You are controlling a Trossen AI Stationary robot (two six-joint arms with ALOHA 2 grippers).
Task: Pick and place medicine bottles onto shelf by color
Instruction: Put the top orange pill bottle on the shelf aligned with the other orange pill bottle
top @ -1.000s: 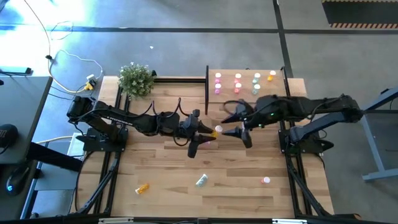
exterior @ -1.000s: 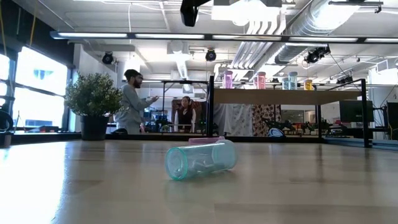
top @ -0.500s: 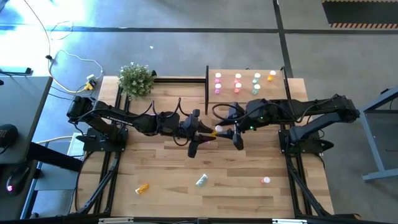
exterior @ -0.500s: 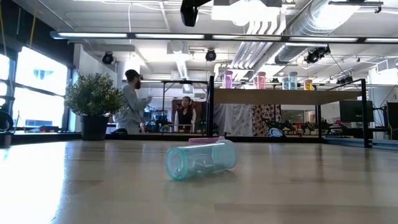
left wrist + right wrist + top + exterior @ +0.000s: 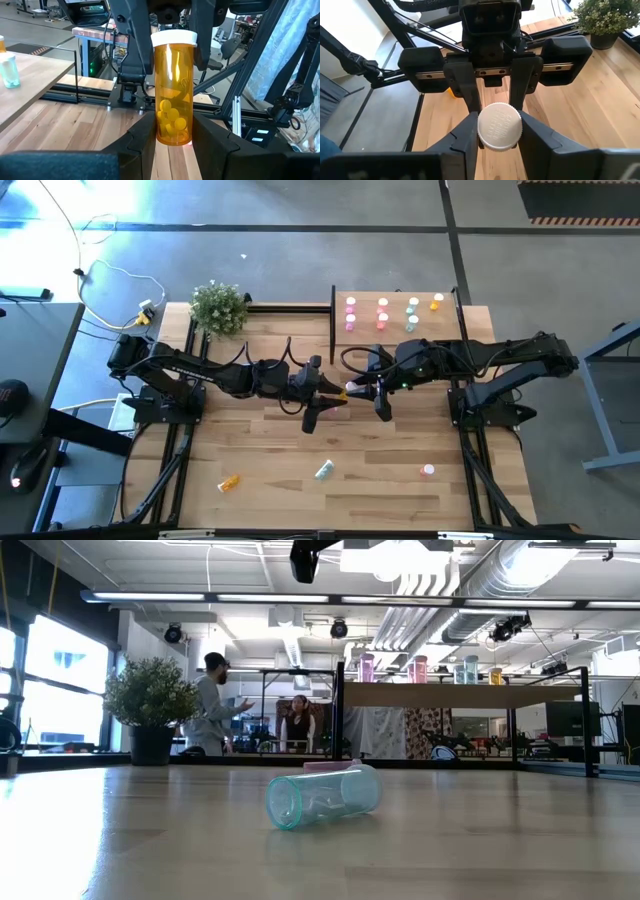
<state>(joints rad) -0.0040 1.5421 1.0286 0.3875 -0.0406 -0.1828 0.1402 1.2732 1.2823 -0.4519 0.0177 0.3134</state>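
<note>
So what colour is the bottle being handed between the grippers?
Orange bottle with a white cap; clearest in the left wrist view.

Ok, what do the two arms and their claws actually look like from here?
Both arms are dark, jointed and slim, with black cables looping along them. The left claw and right claw each have two flat, squared black fingers on a wide black crossbar with a silver rail. Small green lights glow on the right arm.

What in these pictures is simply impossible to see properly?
- Orange bottle: its base, hidden between the left hand fingers in the left wrist view.
- Its body, hidden behind the white cap in the right wrist view; right hand grips there.
- Shelf bottles: too small in the high view to read.
</note>
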